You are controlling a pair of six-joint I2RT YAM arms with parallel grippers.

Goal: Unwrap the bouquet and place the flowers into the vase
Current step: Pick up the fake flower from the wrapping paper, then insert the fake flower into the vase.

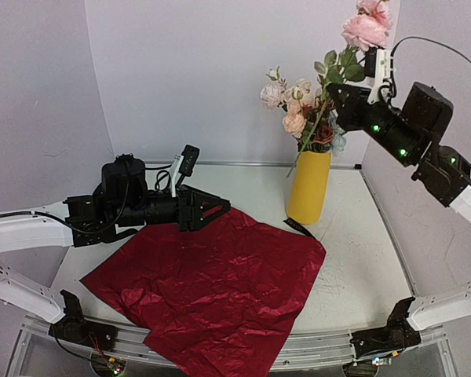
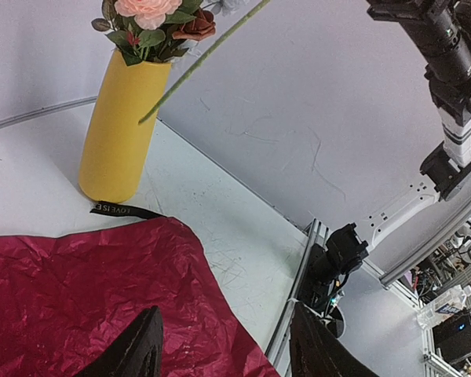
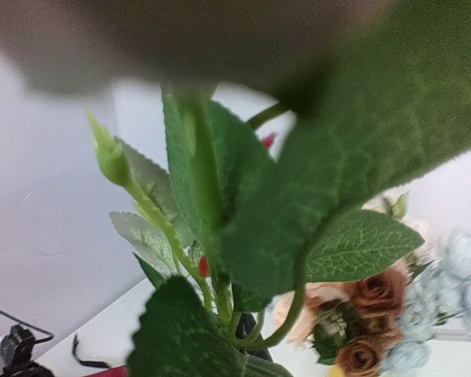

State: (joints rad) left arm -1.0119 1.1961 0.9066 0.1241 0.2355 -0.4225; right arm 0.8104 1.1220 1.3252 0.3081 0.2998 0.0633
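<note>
The bouquet is undone: its dark red wrapping sheet [image 1: 212,290] [image 2: 78,298] lies spread flat on the table, and a black ribbon [image 1: 298,228] [image 2: 124,210] lies at its far corner. My left gripper [image 1: 220,208] [image 2: 228,345] hovers open over the sheet's back edge, holding nothing. The yellow vase [image 1: 308,187] [image 2: 122,126] stands upright with several flowers [image 1: 298,110] in it. My right gripper [image 1: 339,93] is raised above the vase, shut on the stem of a pink flower [image 1: 366,27]. That stem [image 2: 204,59] slants down, its tip outside the vase's left side. Leaves [image 3: 298,204] fill the right wrist view.
The table's front rail runs close by the sheet's edge. The right arm [image 1: 424,133] [image 2: 447,63] reaches in from the upper right. Grey walls close the back and both sides.
</note>
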